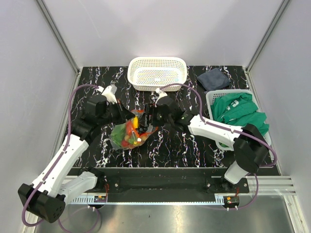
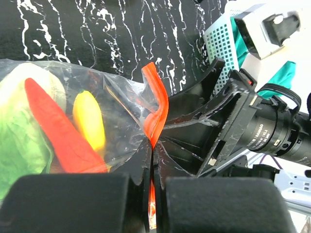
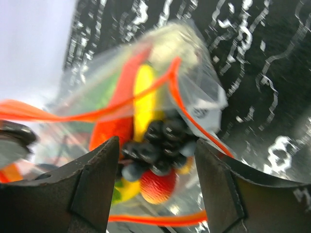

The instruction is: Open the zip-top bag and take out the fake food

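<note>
The clear zip-top bag lies mid-table with its orange-edged mouth open. My left gripper is shut on the orange zip strip at the bag's rim and holds it up. Through the plastic show a red pepper, a yellow banana and green lettuce. My right gripper is open at the bag's mouth, its fingers on either side of the dark grape bunch. A red strawberry lies just below the grapes, and the banana lies behind them.
A white lattice basket stands at the back centre. A dark folded cloth lies at the back right. Another white basket at the right holds a green cloth. Grey walls close in both sides.
</note>
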Controlling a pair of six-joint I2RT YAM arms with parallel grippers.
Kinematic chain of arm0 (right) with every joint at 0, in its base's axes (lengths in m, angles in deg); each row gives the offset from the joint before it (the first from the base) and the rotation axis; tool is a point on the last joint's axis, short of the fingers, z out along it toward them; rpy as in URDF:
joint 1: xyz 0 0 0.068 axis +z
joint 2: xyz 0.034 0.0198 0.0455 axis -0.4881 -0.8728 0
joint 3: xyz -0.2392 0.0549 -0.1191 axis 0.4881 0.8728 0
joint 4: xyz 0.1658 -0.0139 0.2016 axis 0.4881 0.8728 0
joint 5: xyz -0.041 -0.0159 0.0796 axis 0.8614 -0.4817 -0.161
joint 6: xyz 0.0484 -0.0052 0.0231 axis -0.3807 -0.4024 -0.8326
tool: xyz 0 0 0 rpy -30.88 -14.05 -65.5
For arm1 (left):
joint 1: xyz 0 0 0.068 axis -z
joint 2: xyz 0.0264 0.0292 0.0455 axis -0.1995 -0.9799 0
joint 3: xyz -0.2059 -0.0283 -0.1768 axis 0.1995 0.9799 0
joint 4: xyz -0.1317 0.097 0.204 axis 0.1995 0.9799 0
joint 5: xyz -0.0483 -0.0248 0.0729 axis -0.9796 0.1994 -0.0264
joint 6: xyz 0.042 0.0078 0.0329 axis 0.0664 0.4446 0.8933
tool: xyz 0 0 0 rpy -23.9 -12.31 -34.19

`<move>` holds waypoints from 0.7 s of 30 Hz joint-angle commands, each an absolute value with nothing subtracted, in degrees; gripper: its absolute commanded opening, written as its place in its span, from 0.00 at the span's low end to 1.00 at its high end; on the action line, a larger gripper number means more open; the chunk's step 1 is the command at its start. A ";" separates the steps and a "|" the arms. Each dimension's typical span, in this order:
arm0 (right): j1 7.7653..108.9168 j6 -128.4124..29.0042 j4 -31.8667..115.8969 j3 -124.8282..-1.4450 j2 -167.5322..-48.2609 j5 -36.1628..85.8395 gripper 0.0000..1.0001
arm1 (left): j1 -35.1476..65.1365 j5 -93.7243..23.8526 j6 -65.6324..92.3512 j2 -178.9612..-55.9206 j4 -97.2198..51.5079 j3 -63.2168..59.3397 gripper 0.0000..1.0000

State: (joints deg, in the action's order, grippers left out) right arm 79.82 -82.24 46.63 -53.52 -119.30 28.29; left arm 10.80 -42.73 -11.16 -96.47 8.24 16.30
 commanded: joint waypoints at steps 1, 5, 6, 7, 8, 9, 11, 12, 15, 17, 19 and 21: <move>79.84 -86.74 37.74 -52.54 -121.38 25.28 0.72 | 10.99 -45.39 -12.85 -96.26 1.67 16.35 0.00; 80.01 -87.71 36.23 -51.66 -124.02 24.83 0.72 | 11.34 -45.66 -13.82 -96.26 0.61 16.97 0.00; 80.10 -87.63 36.23 -51.66 -124.37 25.27 0.72 | 11.35 -45.75 -13.99 -96.35 0.34 17.06 0.00; 80.19 -87.63 36.23 -51.66 -124.55 25.45 0.72 | 11.43 -45.83 -14.26 -96.35 -0.18 17.23 0.00; 80.45 -87.36 36.32 -51.66 -124.99 25.80 0.72 | 11.61 -45.83 -14.43 -96.53 -0.36 17.41 0.00; 80.54 -86.93 36.50 -51.66 -125.16 26.76 0.73 | 11.70 -46.01 -14.52 -96.61 -0.71 17.32 0.00; 80.72 -86.40 36.85 -51.92 -126.21 27.64 0.75 | 12.13 -46.10 -14.70 -96.70 -0.80 17.50 0.00; 80.72 -86.22 36.85 -52.01 -126.83 27.82 0.76 | 12.31 -45.84 -14.79 -96.79 -0.98 17.67 0.00; 81.07 -85.43 36.76 -53.33 -129.55 28.26 0.77 | 12.75 -45.66 -15.31 -96.70 -1.41 17.85 0.00; 81.24 -84.82 36.67 -54.91 -131.74 28.09 0.75 | 13.10 -45.40 -15.40 -96.44 -1.33 18.20 0.00; 81.42 -84.64 36.59 -56.22 -132.72 27.74 0.70 | 13.19 -44.96 -15.40 -95.74 -1.42 18.64 0.00; 81.68 -83.76 36.50 -56.85 -133.08 27.65 0.63 | 13.19 -44.43 -15.23 -94.86 -1.33 19.43 0.00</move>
